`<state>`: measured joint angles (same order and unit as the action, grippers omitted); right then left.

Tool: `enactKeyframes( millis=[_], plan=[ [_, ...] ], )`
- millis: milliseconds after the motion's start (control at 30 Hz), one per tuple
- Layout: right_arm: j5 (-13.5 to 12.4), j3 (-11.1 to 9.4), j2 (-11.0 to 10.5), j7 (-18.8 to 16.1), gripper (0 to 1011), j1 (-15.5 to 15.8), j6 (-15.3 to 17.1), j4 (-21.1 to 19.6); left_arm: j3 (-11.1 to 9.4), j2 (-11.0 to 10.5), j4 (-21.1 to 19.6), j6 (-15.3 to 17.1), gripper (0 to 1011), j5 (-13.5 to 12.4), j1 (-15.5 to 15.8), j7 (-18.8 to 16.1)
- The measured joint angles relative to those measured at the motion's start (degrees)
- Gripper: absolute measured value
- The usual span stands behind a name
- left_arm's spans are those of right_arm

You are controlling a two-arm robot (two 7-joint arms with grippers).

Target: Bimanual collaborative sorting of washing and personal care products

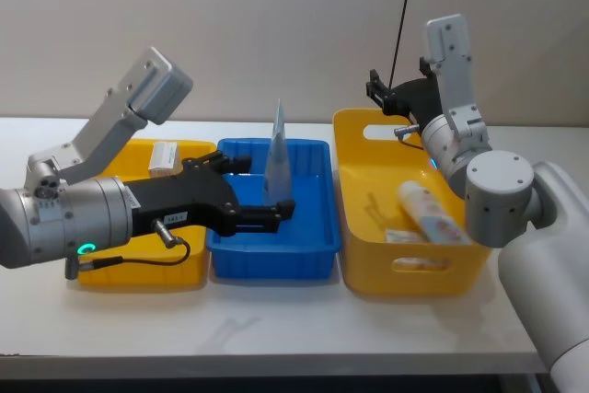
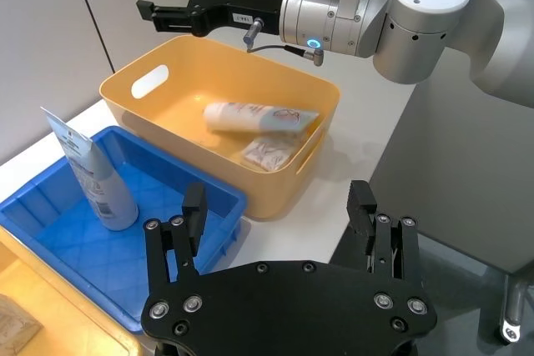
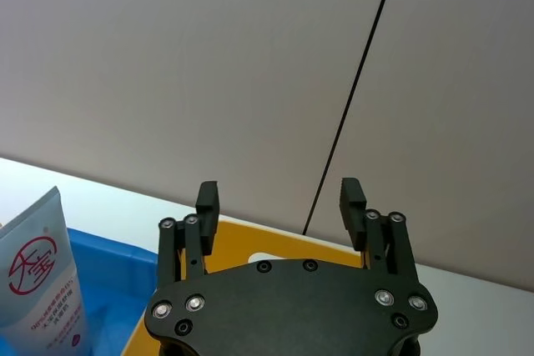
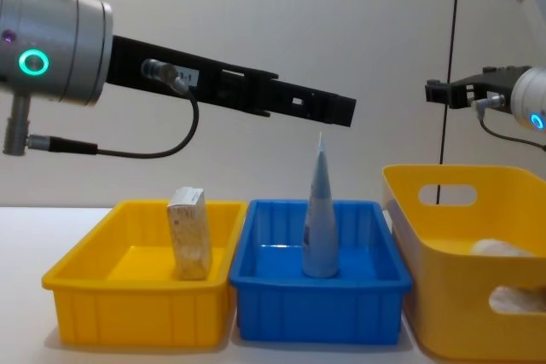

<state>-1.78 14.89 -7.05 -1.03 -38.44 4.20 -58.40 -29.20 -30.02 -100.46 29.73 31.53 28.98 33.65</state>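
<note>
The left gripper (image 1: 276, 212) hangs above the blue bin (image 1: 317, 250), fingers apart and empty. A pale blue tube (image 4: 320, 210) stands upright on its cap in that bin, just below and beside the fingers. The right gripper (image 2: 171, 7) is raised over the far rim of the big yellow bin (image 2: 288, 185), also spread and holding nothing. In that bin lie a cream tube (image 2: 259, 117) and a small flat pack (image 2: 269, 152), touching. A tan pack (image 4: 189, 232) stands on end in the low yellow bin (image 4: 128, 309) on the robot's left.

The main risk looks to be the standing tube: it balances on a narrow base, so a finger brushing its thin crimped top as the left arm moves would likely tip it, perhaps over the bin's wall onto the worktop (image 1: 276, 329). The tan pack is similarly tall and could topple if the bin is nudged. Both arms work over adjoining bins, so a careless crossing could bring them together.
</note>
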Motion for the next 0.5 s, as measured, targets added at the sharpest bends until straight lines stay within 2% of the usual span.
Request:
enactKeyframes(
  millis=[67,200,500],
  plan=[
    [0.0,0.0,0.0,-0.1,882,0.0,0.0,0.0,0.0,0.0,0.0,0.0,1001,0.0,0.0,0.0],
    [-0.2,-0.2,-0.4,-1.2,1003,0.8,0.1,-1.4,0.0,0.0,0.0,0.0,1001,0.0,0.0,0.0],
    [-2.0,-0.6,-2.0,-5.6,1003,3.5,1.0,-5.8,0.0,0.0,0.0,0.0,1001,0.0,0.0,0.0]
  ],
)
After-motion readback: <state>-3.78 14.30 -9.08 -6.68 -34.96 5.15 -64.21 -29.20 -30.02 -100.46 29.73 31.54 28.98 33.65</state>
